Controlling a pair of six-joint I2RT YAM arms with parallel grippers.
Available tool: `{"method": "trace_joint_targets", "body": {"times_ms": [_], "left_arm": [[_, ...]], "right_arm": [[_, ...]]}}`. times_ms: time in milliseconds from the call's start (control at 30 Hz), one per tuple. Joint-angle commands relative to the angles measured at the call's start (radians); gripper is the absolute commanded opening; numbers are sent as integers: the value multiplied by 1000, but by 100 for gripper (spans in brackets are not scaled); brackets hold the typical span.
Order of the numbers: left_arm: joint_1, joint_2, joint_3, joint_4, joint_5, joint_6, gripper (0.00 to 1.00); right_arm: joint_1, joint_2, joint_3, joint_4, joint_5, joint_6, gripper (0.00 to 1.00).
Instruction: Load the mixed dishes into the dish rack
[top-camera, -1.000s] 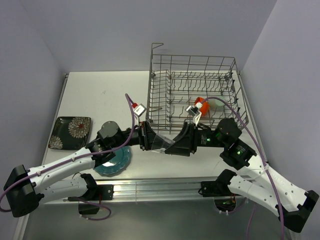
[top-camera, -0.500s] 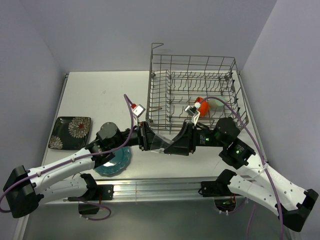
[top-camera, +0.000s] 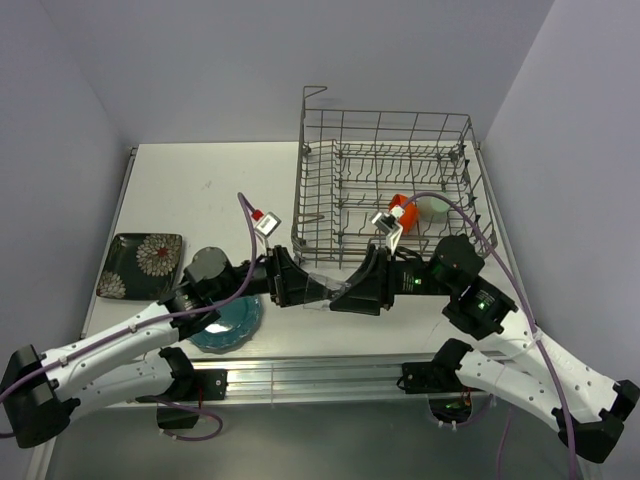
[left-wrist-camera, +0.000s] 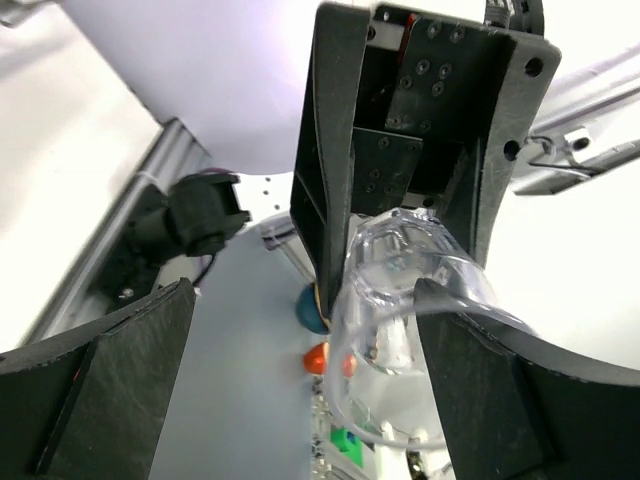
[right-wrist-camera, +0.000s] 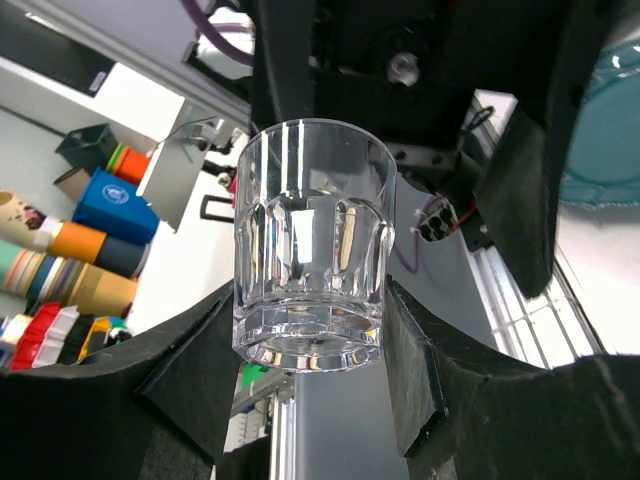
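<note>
Glass: a small clear glass (right-wrist-camera: 310, 260) is held in the air, tipped on its side, just near of the dish rack (top-camera: 390, 150) and above the table (top-camera: 200, 190).
Right gripper: the right gripper (right-wrist-camera: 310, 335) is clamped on the thick base of the glass, one pad on each side.
Left gripper: the left gripper (left-wrist-camera: 300, 300) is spread wide, with the rim end of the glass lying between its fingers (left-wrist-camera: 110, 390); firm contact cannot be confirmed.
Handling: the glass is judged light, rigid, slick and breakable. It is best taken across the faceted wall near the base, squarely and with modest force.
Rack contents: an orange bowl (top-camera: 402, 208) and a pale green cup (top-camera: 432, 208) are seen at the right side of the rack.
Still outside: a teal plate (top-camera: 235, 325) lies at the near edge, partly hidden under the left arm, and a black plate (top-camera: 140, 262) lies at the far left of the table.
</note>
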Motion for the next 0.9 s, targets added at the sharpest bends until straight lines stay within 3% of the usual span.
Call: {"method": "trace_joint_targets", "body": {"times_ms": [0, 267, 533, 767, 867], "left_arm": [[23, -57, 67, -59, -6, 71, 99], [152, -149, 98, -328, -64, 195, 99], [231, -250, 156, -651, -257, 304, 99], [233, -345, 205, -895, -518, 313, 99], [233, -325, 208, -941, -518, 323, 99]], "right_arm": [[-4, -13, 17, -70, 75, -43, 0], [-7, -60, 33, -213, 141, -107, 0], [-61, -22, 130, -464, 280, -216, 0], [-161, 180, 465, -787, 605, -368, 0], [-205, 326, 646, -886, 725, -427, 0]]}}
